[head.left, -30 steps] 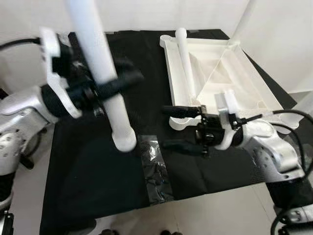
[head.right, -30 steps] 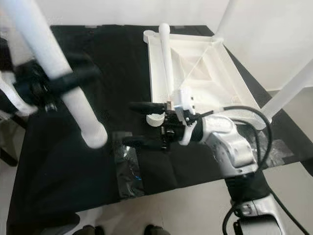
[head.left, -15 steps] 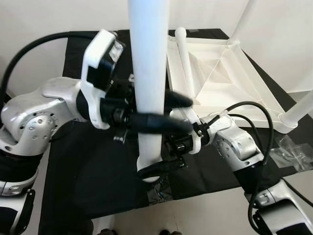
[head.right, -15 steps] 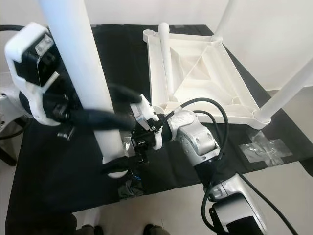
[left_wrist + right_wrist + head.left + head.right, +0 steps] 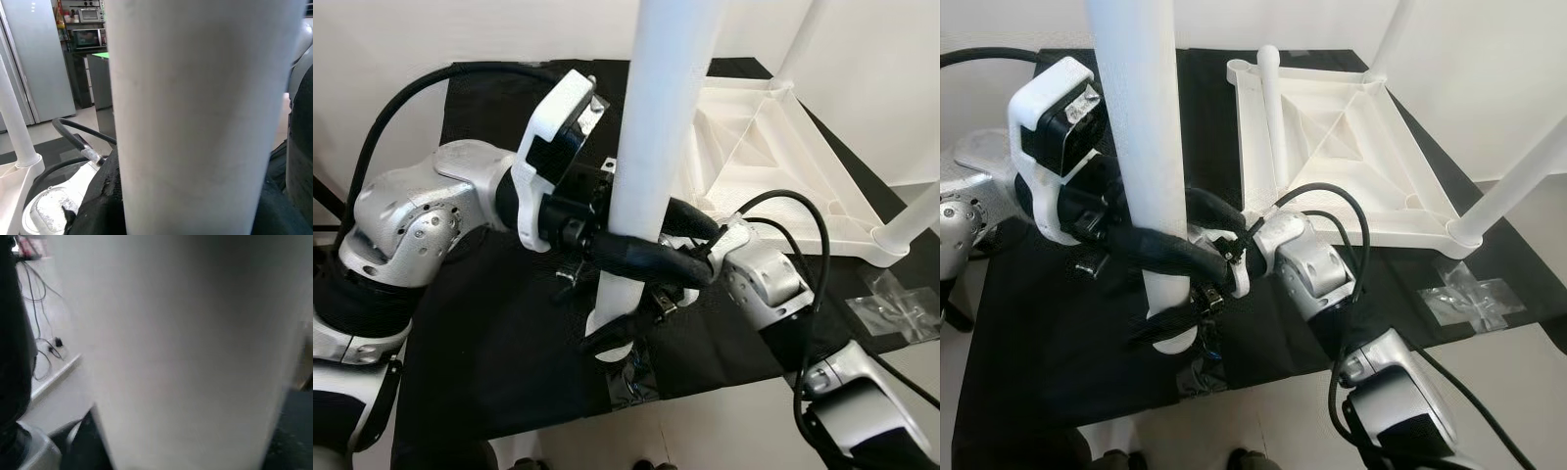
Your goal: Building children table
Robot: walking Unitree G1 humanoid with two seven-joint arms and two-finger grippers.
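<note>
Swung from a slant to nearly upright, the white table leg [image 5: 651, 147] now stands on its long axis, foot end down, over the black-draped worktop [image 5: 489, 333]. Beside it lies the upturned white tabletop [image 5: 1351, 147], two legs fitted. Left gripper [image 5: 656, 259] has its fingers clamped round the leg's lower part; right gripper [image 5: 1170, 328] grips just beneath, near the foot
</note>
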